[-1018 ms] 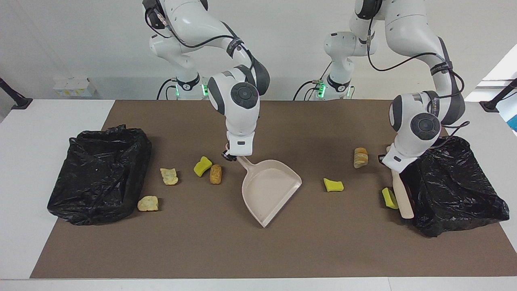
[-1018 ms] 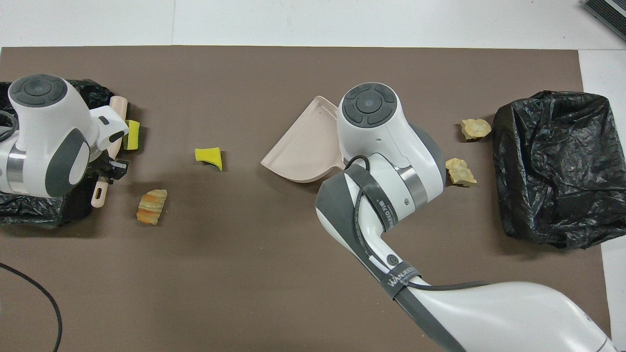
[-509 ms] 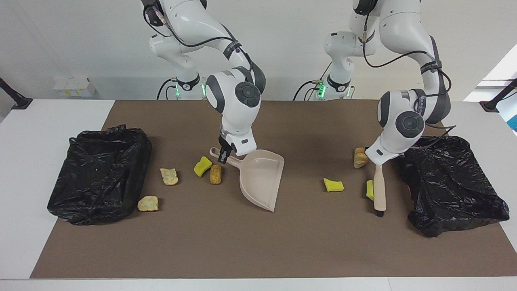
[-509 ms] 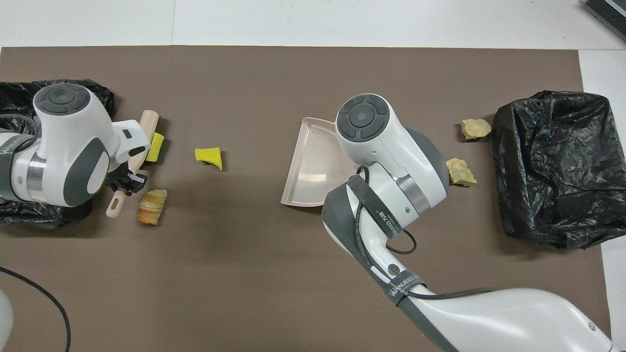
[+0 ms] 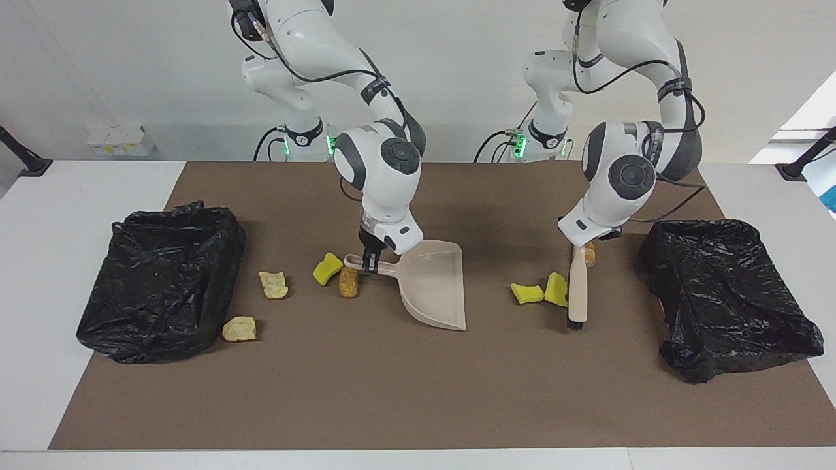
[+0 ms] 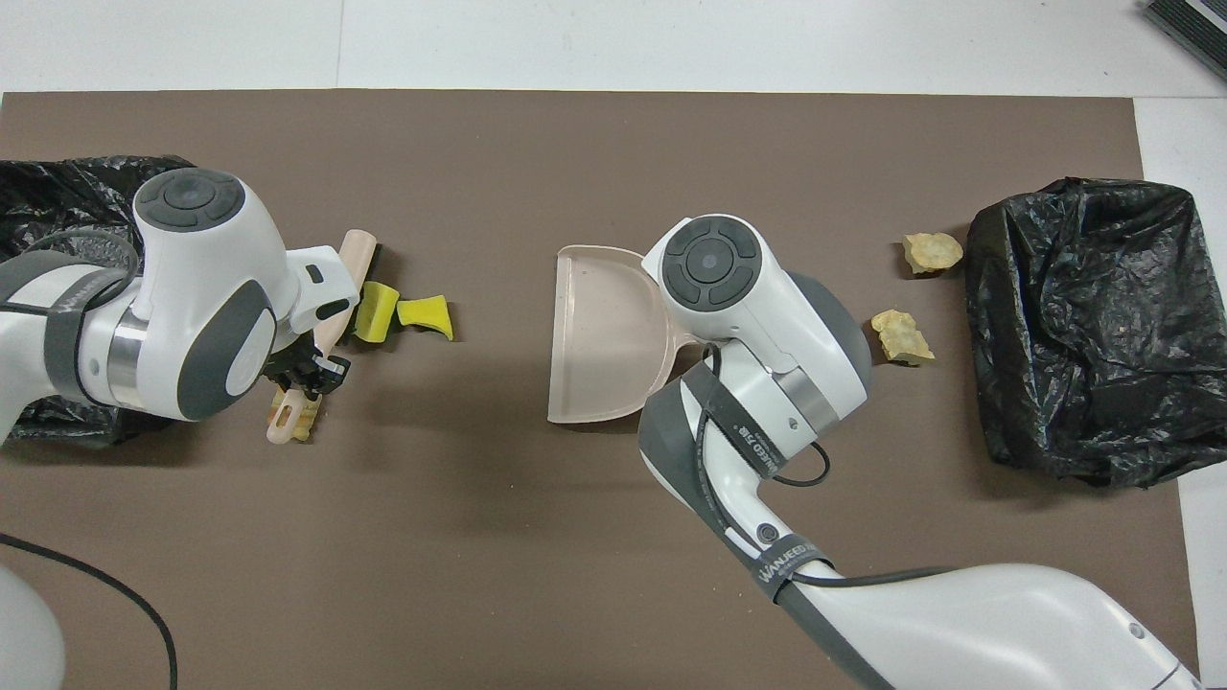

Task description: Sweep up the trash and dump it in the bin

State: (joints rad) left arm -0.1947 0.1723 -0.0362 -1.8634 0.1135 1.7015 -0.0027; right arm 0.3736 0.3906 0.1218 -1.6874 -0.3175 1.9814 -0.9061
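My right gripper (image 5: pixel 369 262) is shut on the handle of the beige dustpan (image 5: pixel 434 284), which rests on the mat with its mouth toward the left arm's end. My left gripper (image 5: pixel 583 243) is shut on the brush (image 5: pixel 577 287), whose bristles touch the mat. Two yellow sponge scraps (image 5: pixel 528 293) (image 5: pixel 557 289) lie together against the brush, between it and the dustpan. A bread piece (image 5: pixel 590 254) lies partly hidden by the brush handle. A yellow sponge (image 5: pixel 327 268) and a brown bread piece (image 5: pixel 349 282) lie by the dustpan handle. Two tan scraps (image 5: pixel 273 284) (image 5: pixel 239 328) lie near the bin.
A black bag-lined bin (image 5: pixel 163 281) stands at the right arm's end of the brown mat and another (image 5: pixel 728 297) at the left arm's end. In the overhead view the right wrist covers the dustpan handle (image 6: pixel 685 350).
The left gripper swept the brush away from its bin toward the middle, pushing one yellow sponge up against the other. The right gripper turned the dustpan's mouth toward the left arm's end.
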